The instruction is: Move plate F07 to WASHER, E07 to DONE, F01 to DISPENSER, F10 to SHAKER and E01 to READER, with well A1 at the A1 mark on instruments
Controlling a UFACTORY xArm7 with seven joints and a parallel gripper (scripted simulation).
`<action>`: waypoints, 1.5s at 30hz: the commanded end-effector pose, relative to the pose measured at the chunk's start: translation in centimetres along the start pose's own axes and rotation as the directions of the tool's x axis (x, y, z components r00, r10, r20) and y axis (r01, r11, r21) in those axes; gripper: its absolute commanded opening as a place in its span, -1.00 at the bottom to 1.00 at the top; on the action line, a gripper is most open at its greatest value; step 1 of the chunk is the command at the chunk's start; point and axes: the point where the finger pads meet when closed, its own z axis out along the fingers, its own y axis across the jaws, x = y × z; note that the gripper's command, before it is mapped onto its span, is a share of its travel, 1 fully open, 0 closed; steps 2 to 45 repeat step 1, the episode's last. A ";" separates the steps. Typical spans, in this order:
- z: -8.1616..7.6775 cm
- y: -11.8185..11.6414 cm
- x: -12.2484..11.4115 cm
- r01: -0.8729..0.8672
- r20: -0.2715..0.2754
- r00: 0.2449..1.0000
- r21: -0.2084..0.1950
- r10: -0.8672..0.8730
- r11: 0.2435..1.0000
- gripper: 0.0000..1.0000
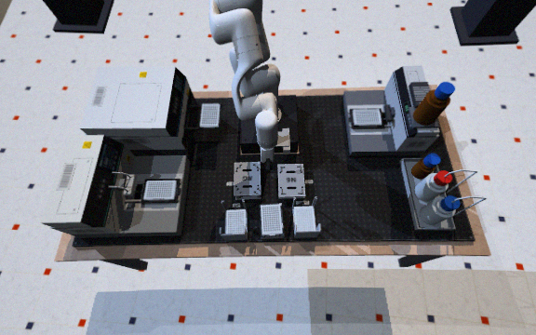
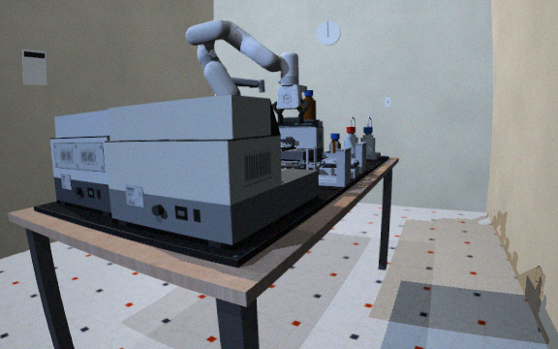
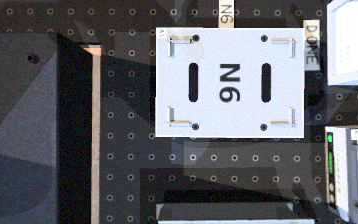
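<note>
My gripper [image 1: 266, 157] is open and empty. It hangs above the deck between the arm's base and the two nests; its fingers do not show in the wrist view. The empty nest N6 [image 3: 229, 82] lies below the wrist camera and shows in the overhead view [image 1: 291, 180]. The nest RG [image 1: 247, 179] is to its left, also empty. At the deck's front stand a left rack [image 1: 235, 221], a plate on a low unit [image 1: 272, 219], and the DONE rack [image 1: 305, 219], which shows in the wrist view [image 3: 352, 40]. Three more plates sit on instruments: back left [image 1: 209, 114], front left [image 1: 160, 190] and right [image 1: 367, 116].
Two tall grey instrument housings [image 1: 133, 100] [image 1: 82, 186] fill the left side. A grey instrument [image 1: 391, 116] with a brown bottle [image 1: 433, 103] stands at the back right. A tray of bottles [image 1: 431, 193] with wire handles stands at the front right.
</note>
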 end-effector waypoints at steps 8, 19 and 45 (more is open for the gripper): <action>-0.1 0.2 0.0 0.000 0.000 1.000 -0.004 0.000 1.000 1.00; -0.1 0.2 0.0 0.000 0.000 1.000 -0.004 0.000 1.000 1.00; -0.1 0.2 0.0 0.000 0.000 1.000 -0.004 0.000 1.000 1.00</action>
